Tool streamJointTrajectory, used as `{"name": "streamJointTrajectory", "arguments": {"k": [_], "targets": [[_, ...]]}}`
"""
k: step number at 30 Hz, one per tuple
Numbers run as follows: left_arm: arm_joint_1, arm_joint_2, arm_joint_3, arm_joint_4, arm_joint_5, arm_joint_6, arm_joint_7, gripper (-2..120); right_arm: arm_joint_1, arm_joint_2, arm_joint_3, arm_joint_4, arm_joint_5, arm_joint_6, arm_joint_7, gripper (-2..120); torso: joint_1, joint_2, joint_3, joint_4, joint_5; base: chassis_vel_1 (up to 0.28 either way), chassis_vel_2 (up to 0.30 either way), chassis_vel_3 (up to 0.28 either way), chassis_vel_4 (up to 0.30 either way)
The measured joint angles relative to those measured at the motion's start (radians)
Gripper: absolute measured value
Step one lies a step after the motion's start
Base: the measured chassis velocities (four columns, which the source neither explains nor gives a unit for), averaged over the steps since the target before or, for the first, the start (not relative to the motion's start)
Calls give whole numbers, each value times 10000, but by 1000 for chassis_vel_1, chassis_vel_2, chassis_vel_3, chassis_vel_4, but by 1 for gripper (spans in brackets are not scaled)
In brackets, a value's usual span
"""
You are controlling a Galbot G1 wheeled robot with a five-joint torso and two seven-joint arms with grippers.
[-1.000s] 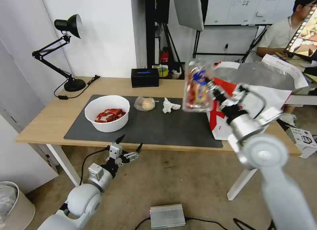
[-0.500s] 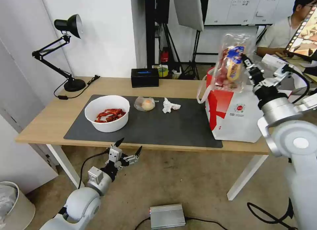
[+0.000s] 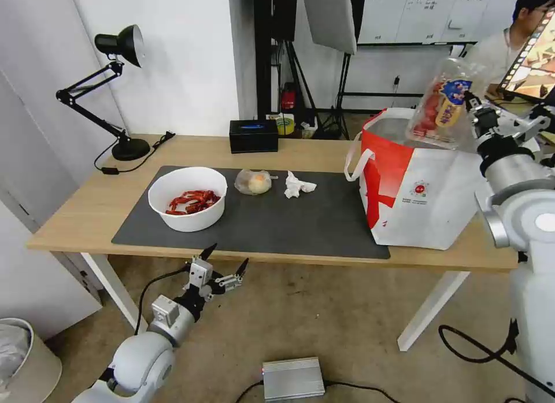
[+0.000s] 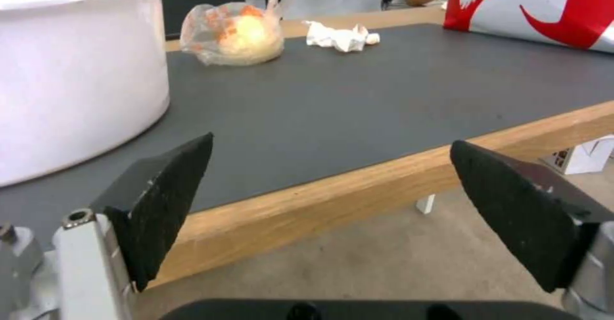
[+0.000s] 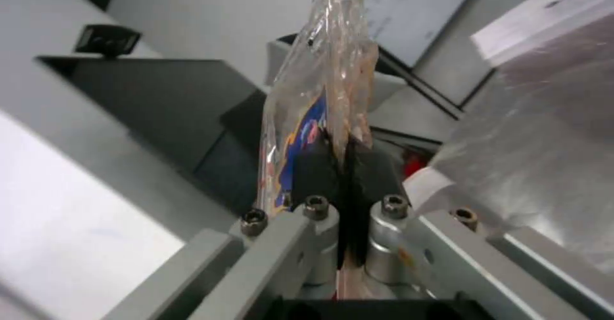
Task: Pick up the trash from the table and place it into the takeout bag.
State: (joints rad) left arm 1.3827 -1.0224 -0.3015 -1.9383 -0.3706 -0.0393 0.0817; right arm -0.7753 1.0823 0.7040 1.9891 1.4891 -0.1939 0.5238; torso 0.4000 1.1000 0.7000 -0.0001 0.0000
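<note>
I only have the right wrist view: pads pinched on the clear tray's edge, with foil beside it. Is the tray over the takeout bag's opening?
Observer: Yes. In the head view the right gripper holds the clear tray tilted above the takeout bag, toward the right side of its open top. It is not inside yet.
Operator: What's left on the table?
Observer: Three pieces on the dark mat: the white bowl of shells, the small clear bag and the crumpled tissue.
Operator: And the left arm?
Observer: The left gripper hangs open just off the table's front edge, near the bowl, holding nothing.
</note>
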Motion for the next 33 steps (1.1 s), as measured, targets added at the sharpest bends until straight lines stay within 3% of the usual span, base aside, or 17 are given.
{"name": "streamJointTrajectory", "arguments": {"k": [12, 16, 33], "targets": [[104, -132, -18, 2, 125, -3, 28, 100, 1424, 144, -252, -1015, 313, 485, 2875, 0, 0, 0, 0, 1, 0, 0, 0, 0, 0], [115, -135, -30, 31, 141, -20, 57, 100, 1568, 215, -265, -1201, 424, 552, 3396, 0, 0, 0, 0, 0, -1, 0, 0, 0, 0], [253, -262, -34, 45, 274, -48, 108, 100, 1630, 397, -267, -1462, 947, 615, 4056, 0, 0, -1, 0, 1, -1, 0, 0, 0, 0]]}}
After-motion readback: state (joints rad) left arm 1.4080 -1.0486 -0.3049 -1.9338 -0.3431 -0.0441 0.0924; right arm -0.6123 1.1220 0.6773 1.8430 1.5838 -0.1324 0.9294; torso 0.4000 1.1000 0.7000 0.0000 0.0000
